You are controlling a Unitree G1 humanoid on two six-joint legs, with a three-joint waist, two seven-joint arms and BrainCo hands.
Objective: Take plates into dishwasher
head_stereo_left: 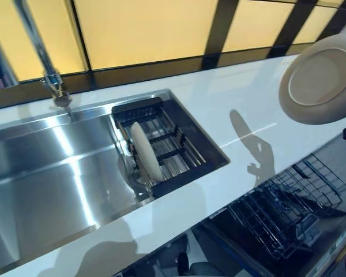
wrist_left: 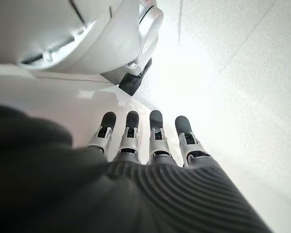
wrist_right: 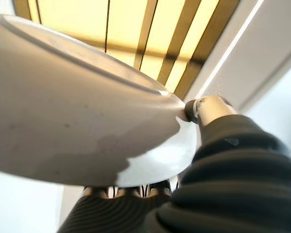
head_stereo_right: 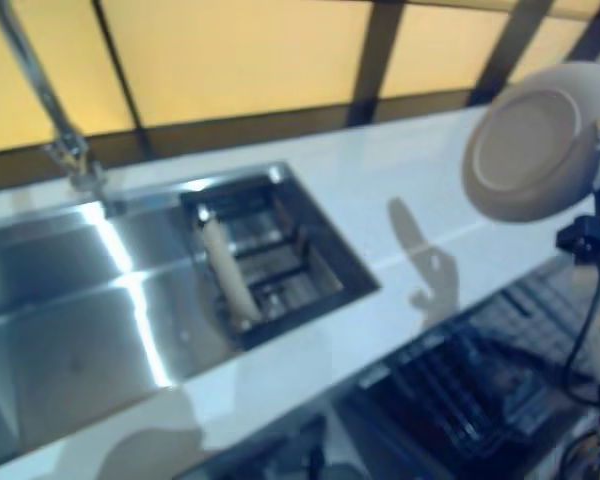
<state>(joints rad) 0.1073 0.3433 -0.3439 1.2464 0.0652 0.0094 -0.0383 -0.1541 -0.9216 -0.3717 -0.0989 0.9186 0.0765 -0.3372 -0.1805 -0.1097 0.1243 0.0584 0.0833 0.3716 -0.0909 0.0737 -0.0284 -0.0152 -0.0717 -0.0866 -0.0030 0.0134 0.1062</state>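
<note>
My right hand point(wrist_right: 203, 109) is clamped on a cream plate point(head_stereo_left: 320, 78); in my right wrist view the thumb tip presses on the plate's rim while the fingers point(wrist_right: 131, 191) lie under its base, so the plate is pinched between them; seen from my head, that plate hangs in the air at about two o'clock, tilted up on edge with its underside turned toward me, above the far right end of the white countertop point(head_stereo_left: 219, 109); its shadow falls on the counter near the middle.

A second plate point(head_stereo_left: 145, 151) stands on edge in the dark wire rack point(head_stereo_left: 167, 144) that sits in the right end of the steel sink point(head_stereo_left: 52, 173), at about nine o'clock from the held plate and well apart from it; the faucet point(head_stereo_left: 43, 55) rises behind the sink at ten o'clock.

The dishwasher's pulled-out wire rack point(head_stereo_left: 282, 213) lies below the counter's front edge at about five o'clock, under and nearer to me than the held plate.

My left hand point(wrist_left: 140, 141) shows only in its own wrist view; its fingers are straight, side by side and a little apart, holding nothing, pointing over a pale floor.
</note>
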